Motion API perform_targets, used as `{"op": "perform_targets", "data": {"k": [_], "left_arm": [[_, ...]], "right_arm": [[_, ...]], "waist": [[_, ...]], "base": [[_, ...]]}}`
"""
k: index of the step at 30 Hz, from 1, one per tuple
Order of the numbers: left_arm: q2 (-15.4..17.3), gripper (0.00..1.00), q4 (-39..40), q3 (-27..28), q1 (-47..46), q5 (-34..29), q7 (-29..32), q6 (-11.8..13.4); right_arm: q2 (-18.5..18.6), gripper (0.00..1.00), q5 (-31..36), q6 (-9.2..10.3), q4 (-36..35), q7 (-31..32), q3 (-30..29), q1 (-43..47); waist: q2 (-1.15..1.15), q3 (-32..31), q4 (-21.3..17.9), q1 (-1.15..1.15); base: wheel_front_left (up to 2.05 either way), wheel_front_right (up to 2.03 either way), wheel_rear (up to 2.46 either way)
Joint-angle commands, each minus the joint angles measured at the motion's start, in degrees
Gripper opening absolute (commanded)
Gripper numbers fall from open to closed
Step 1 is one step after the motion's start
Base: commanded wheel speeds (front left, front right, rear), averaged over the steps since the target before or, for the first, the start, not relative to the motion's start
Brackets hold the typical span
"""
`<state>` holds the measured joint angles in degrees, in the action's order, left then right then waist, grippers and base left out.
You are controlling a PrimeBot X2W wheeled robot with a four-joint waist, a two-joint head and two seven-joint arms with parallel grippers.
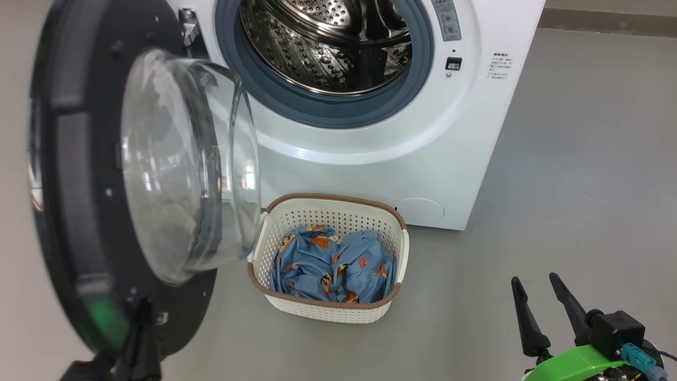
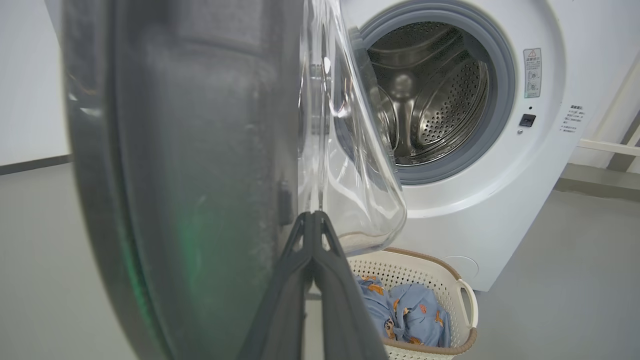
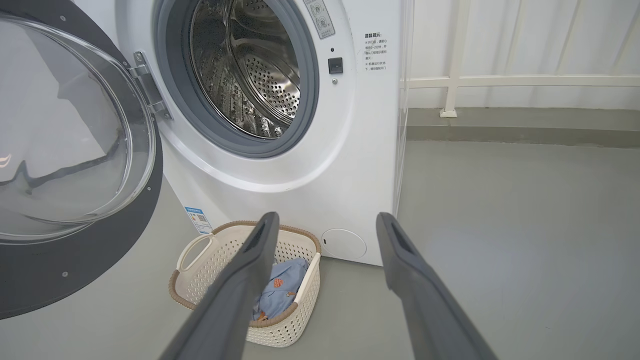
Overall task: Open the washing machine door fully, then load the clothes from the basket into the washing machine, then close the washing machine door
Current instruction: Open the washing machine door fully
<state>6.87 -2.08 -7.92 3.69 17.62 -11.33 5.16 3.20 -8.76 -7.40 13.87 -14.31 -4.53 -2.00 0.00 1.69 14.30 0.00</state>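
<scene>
Where the head view has the open washing machine door [image 1: 79, 185] covering part of the washing machine [image 1: 449, 159], the right wrist view shows a blue label [image 3: 196, 220] there, just above the basket [image 1: 328, 312] of clothes [image 1: 330, 262] on the floor [image 1: 582, 211]. The left claw [image 2: 313, 215], pressed together, is held level at the door's rim, contact unclear. The right claw [image 3: 327, 220] hangs spread, clear of the basket.
</scene>
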Motion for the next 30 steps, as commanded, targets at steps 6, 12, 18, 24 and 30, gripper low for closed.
{"op": "perform_targets", "data": {"k": [6, 12, 18, 24, 30], "left_arm": [[2.62, 0.00, -0.48, 6.31, -1.62, 2.35, -0.68, 1.82], [3.54, 0.00, -4.21, 11.27, -4.13, 4.92, -1.79, 3.34], [4.99, 0.00, -8.72, 18.34, -6.11, 8.11, -3.28, 3.56], [7.20, 0.00, -12.41, 22.14, -9.30, 8.85, -3.60, 2.04], [8.82, 0.00, -15.16, 25.27, -12.67, 7.74, -3.65, 1.00]], "right_arm": [[0.47, 1.00, -0.25, -0.09, -1.87, -0.69, 1.77, -0.77], [1.43, 1.00, -0.15, -0.09, -2.16, -0.69, 1.68, -1.42], [2.40, 1.00, -0.55, -0.09, -2.59, -0.69, 1.69, -2.18], [2.92, 1.00, -0.63, -0.09, -2.75, -0.69, 1.67, -2.87], [3.53, 1.00, -0.68, -0.09, -2.75, -0.69, 2.30, -3.98]], "waist": [[0.00, 1.34, -1.09, 0.00], [0.00, 3.25, -2.31, 0.00], [0.00, 5.20, -3.00, 0.00], [0.00, 6.60, -2.89, 0.00], [0.00, 8.18, -3.07, 0.00]], "base": [[0.00, 0.00, 0.00], [0.00, 0.00, 0.00], [0.00, 0.00, 0.00], [0.00, 0.00, 0.00], [0.00, 0.00, 0.00]]}}
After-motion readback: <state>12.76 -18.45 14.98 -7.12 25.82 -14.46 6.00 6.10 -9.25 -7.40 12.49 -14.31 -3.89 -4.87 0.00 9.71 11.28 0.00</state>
